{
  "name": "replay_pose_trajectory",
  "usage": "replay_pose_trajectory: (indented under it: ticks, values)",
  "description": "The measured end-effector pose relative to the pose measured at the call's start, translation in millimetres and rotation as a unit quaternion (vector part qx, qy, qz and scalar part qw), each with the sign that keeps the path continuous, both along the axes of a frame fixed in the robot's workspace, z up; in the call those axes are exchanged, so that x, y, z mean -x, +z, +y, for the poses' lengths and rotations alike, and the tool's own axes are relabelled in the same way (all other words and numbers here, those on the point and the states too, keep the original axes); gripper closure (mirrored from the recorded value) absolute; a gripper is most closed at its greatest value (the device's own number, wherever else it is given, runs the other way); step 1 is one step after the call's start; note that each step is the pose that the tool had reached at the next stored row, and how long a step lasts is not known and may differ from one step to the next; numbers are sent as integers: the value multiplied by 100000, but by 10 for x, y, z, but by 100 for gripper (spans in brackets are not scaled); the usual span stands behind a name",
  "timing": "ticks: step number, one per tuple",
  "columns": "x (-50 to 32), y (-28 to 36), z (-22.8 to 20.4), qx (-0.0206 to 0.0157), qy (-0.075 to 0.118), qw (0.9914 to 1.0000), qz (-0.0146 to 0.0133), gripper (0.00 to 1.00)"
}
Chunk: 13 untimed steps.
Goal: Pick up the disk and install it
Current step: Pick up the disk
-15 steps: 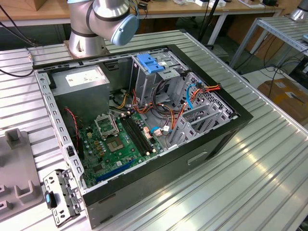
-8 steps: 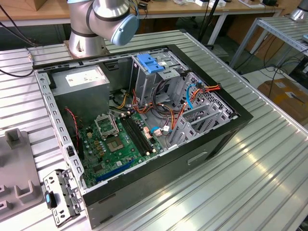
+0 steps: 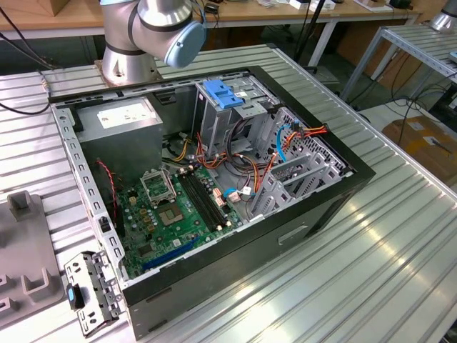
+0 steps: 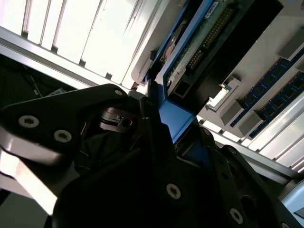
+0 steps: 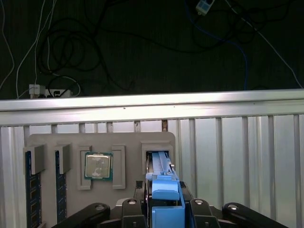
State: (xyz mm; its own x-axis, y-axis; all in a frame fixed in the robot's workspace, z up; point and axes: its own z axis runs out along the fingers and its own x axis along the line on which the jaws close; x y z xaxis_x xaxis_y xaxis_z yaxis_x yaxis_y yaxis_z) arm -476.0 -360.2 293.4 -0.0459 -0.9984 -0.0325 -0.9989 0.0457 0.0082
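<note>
The pick-up is in hand. The black two-fingered gripper (image 5: 164,206) sits over the disk (image 5: 160,166), a flat silver-metal hard drive with blue plastic side rails. Its jaws look drawn in narrow against those rails, though the contact is partly hidden by the gripper's own body. The drive stands on edge in a slot of the moulded grey plastic tray (image 5: 128,142), close by the edge of the ribbed aluminium table (image 5: 247,156), and does not look lifted clear yet. By my judgement, getting it out calls for a straight pull along the slot walls so the rails do not catch.

The same tray holds a square silver-topped processor chip (image 5: 98,166) in a recess and two blue memory sticks (image 5: 32,190) upright in slots towards its other end. In the exterior view, the open black computer case (image 3: 235,257) lies mid-table with its green motherboard (image 3: 171,214) exposed. A grey metal drive cage (image 3: 235,121) stands at its far side.
</note>
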Motion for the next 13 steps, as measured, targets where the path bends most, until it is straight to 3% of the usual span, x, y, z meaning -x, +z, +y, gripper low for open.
replay_pose_trajectory:
  ticks: [13]
  values:
    - [0, -4, 0, 0, -1, 100000, 3, 63]
